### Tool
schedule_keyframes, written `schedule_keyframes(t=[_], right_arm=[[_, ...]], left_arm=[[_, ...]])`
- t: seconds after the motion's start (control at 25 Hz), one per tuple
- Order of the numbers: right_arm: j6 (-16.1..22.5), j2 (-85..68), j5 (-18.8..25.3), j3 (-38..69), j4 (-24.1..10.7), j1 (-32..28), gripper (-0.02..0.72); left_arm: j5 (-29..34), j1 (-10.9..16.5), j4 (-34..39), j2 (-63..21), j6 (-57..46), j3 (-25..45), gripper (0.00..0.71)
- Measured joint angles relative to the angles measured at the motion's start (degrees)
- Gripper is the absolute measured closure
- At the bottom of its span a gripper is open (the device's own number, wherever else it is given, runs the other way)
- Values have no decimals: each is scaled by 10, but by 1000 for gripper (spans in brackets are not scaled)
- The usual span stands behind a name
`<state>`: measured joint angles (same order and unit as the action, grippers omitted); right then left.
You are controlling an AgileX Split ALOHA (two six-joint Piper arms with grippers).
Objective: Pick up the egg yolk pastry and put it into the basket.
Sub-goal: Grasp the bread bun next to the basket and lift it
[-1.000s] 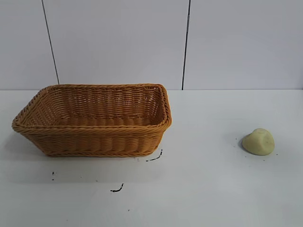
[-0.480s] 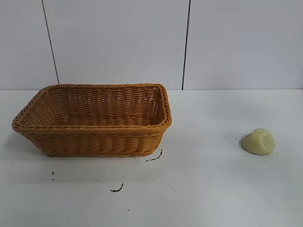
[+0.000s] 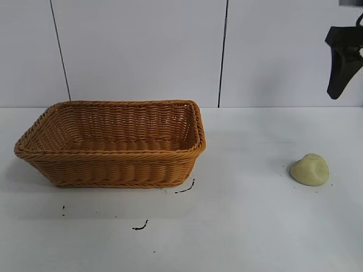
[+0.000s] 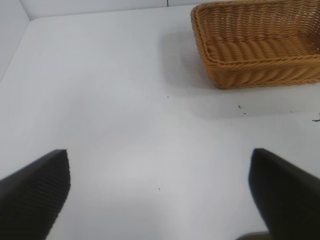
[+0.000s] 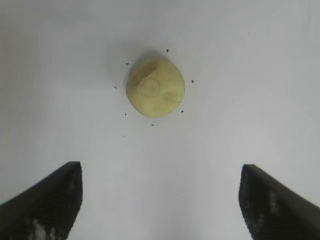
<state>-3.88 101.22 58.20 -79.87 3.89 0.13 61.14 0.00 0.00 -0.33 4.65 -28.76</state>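
Observation:
The pale yellow egg yolk pastry (image 3: 309, 169) lies on the white table at the right; it also shows in the right wrist view (image 5: 155, 88). The orange-brown wicker basket (image 3: 113, 164) stands at the left, empty, and shows in the left wrist view (image 4: 255, 62). My right gripper (image 3: 338, 85) hangs high at the exterior view's right edge, above and behind the pastry. In its wrist view it (image 5: 160, 177) is open and empty, jaws wide apart, with the pastry ahead of them. My left gripper (image 4: 160, 172) is open and empty over bare table, away from the basket.
Small dark marks (image 3: 184, 188) lie on the table in front of the basket. A white wall with dark vertical seams (image 3: 223, 54) stands behind the table.
My right gripper has come into the exterior view at the upper right. The pastry and the basket have not moved.

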Motion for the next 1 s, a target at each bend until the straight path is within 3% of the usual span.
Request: schedule_keyframes(t=[0.44,0.72,1.0], right_arm=[[-6,66,-45,-2,-15,34,90],[25,149,-100,-2,-39,34,90],[32,207,-116,-2,-39,34,90]], left_arm=[[0,0,0,0,0,0,14],[0,0,0,0,0,0,14],[0,0,0,0,0,0,14]])
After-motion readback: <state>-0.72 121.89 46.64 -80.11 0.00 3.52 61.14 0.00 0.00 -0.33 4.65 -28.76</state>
